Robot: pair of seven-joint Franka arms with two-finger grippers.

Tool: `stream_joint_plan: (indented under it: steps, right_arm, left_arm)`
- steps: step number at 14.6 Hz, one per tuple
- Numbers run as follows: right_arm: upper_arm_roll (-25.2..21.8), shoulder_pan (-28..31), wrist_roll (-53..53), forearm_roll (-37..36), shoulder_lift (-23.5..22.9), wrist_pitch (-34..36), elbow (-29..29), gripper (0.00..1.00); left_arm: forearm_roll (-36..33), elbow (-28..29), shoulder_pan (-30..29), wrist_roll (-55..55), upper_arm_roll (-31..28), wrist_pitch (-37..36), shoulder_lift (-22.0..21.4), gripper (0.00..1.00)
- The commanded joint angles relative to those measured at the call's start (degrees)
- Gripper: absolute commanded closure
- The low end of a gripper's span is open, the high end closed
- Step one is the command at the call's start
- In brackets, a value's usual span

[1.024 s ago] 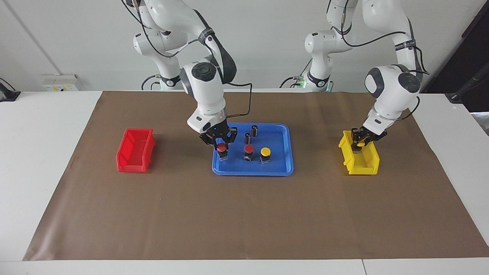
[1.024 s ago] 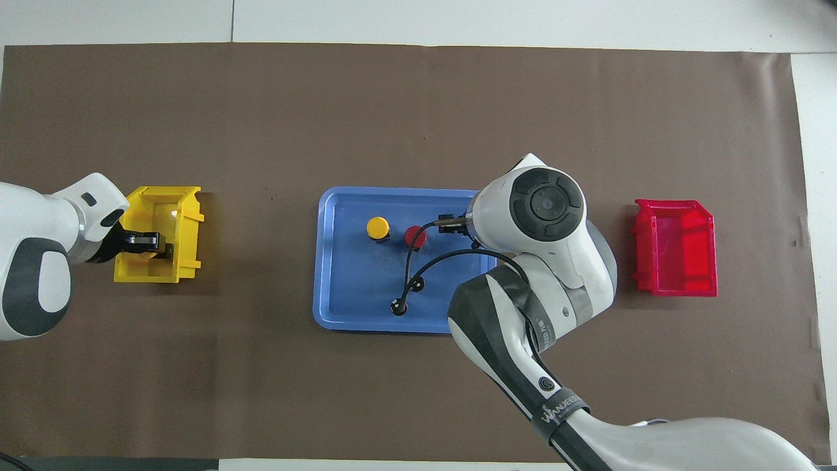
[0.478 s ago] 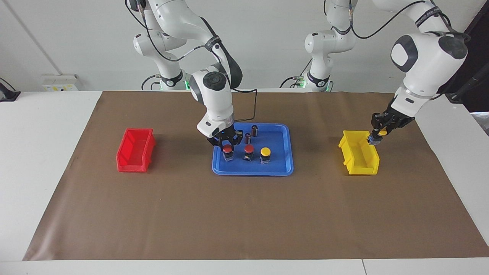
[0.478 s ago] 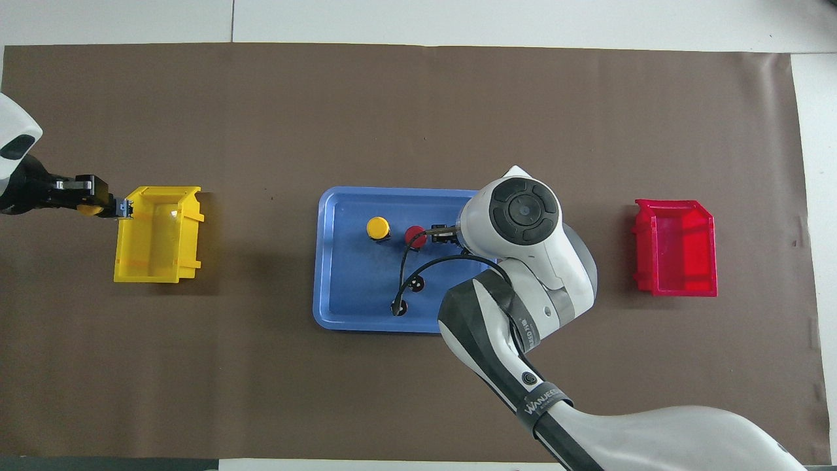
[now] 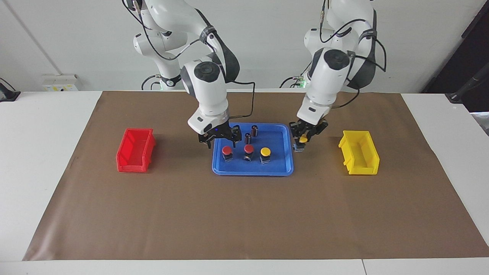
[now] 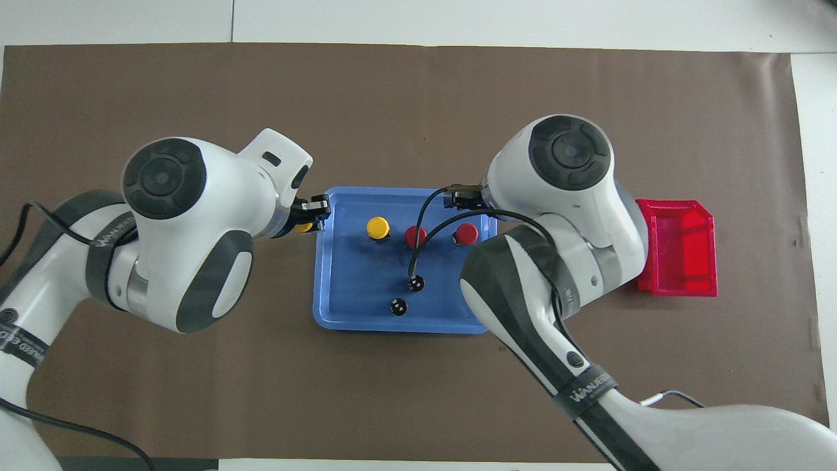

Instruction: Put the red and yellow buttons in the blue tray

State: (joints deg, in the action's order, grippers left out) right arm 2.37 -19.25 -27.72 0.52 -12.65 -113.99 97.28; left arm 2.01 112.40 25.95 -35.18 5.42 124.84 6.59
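Facing view puts the key relation plainly: the left gripper (image 5: 304,138) hangs just off the blue tray (image 5: 280,168) at the tray's 3 o'clock edge, its fingers clamped on a yellow button (image 5: 303,140) whose black base points down toward the brown mat. From that gripper the open tray floor lies toward 9 o'clock in this view, so by my reading the carry needs only a short sideways shift over the rim before lowering. The button's long axis looks close to upright.

Inside the tray stand three capped buttons in a row: a red button (image 5: 227,150) toward the right arm's end, a second red button (image 5: 249,149) in the middle, and another yellow button (image 5: 265,152) closest to the left gripper. Two dark cylinders (image 5: 254,130) stand nearer to the robots than that row. The right gripper (image 5: 221,138) hovers at about 11 o'clock from the first red button with its fingers spread and nothing between them.

The red bin (image 5: 135,150) and the yellow bin (image 5: 359,157) sit at the two ends of the mat.

In the overhead view the left arm's wrist covers most of the held button, leaving only a yellow sliver (image 6: 303,227); the right arm's housing hides its own fingertips there.
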Motion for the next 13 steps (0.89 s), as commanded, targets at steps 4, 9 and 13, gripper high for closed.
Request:
stream_joint_plan:
  steps: [4, 9, 13]
  right_arm:
    - [0.62, 14.31, 10.82, -0.25, 7.19, 16.48, -4.29, 0.0]
    - [0.35, 24.85, 25.58, -0.34, 13.7, 27.48, -4.55, 0.0]
    - [-0.43, 28.48, 31.14, -0.43, 15.91, 31.27, -4.73, 0.0]
  left_arm:
    - [0.45, 0.8, 1.91, -1.12, -1.38, 4.88, 4.48, 0.96]
    - [0.45, 4.23, 1.91, -1.21, -1.38, 9.54, 5.18, 0.79]
    - [-0.6, 2.57, 2.0, -1.12, -1.47, 5.96, 4.66, 0.05]
